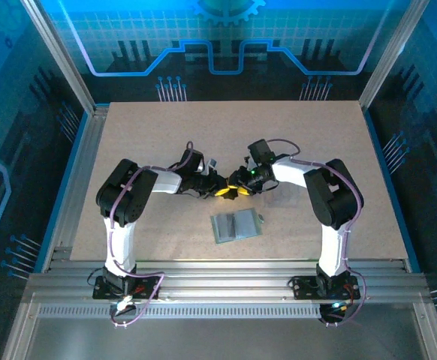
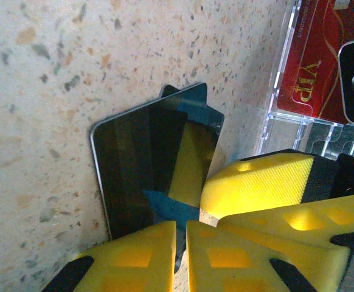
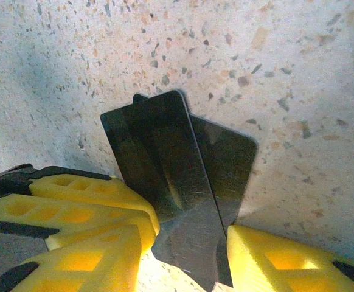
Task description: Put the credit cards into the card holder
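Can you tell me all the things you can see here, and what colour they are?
black cards: 2, black, held up on edge at mid-table
red card: 1, red with gold VIP letters, in or under clear plastic, can't tell which
clear plastic: 1, see-through, around the red card
card holder: 1, pale grey-green, flat on the table, nearer the arm bases
table: 1, speckled beige, under everything
arms: 2, black and white, left arm and right arm meeting mid-table
left pincer: 1, yellow, shut on the black cards
right pincer: 1, yellow, open around the same cards
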Controlling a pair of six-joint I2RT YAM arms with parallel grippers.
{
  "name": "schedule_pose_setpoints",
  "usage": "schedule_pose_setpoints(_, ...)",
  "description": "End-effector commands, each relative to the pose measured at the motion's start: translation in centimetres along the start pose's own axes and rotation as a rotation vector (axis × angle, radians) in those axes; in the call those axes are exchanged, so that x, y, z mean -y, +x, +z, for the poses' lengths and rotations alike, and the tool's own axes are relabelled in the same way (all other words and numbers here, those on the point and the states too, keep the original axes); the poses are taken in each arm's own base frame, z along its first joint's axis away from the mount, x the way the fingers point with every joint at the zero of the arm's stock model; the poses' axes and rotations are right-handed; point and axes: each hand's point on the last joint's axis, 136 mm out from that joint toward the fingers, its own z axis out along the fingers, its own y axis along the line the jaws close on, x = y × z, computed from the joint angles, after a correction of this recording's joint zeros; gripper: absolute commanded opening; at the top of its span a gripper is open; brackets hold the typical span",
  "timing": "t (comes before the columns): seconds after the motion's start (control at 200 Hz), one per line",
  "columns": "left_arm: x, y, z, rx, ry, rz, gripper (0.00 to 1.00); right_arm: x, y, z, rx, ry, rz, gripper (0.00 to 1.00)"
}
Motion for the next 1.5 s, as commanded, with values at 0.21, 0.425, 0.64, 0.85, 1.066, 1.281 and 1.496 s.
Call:
schedule_pose_setpoints(0.21,-5.3,3.2,1.5,-0.058,-0.110,-0.162,0.15,-9.7,3.9,-3.1,-0.146,-0.385,-0.143,0.46)
schedule_pose_setpoints(0.425,-5.1,3.2,1.6,-0.058,-0.070,-0.184,0.15,-10.7,3.9,-3.9,-0.143,-0.428,-0.153,0.46)
schedule_pose_setpoints(0.64,-4.9,2.9,1.5,-0.052,-0.008,-0.211,0.14,-10.8,4.3,-3.6,-0.156,-0.451,-0.154,0.47)
schedule_pose_setpoints(0.85,-4.9,2.7,1.5,-0.050,0.028,-0.229,0.15,-10.3,5.2,-1.9,-0.183,-0.429,-0.156,0.46)
schedule_pose_setpoints(1.066,-4.5,2.3,0.6,-0.041,0.052,-0.227,0.14,-8.9,4.6,-2.9,-0.135,-0.296,-0.201,0.45)
schedule_pose_setpoints(1.281,-1.4,1.2,-1.9,-0.006,0.081,-0.167,0.14,-6.6,2.9,-4.6,-0.078,-0.185,-0.182,0.39)
schedule_pose_setpoints(1.496,0.4,0.2,-3.8,0.035,-0.008,-0.065,0.14,-3.9,2.4,-4.8,-0.052,-0.048,-0.169,0.26)
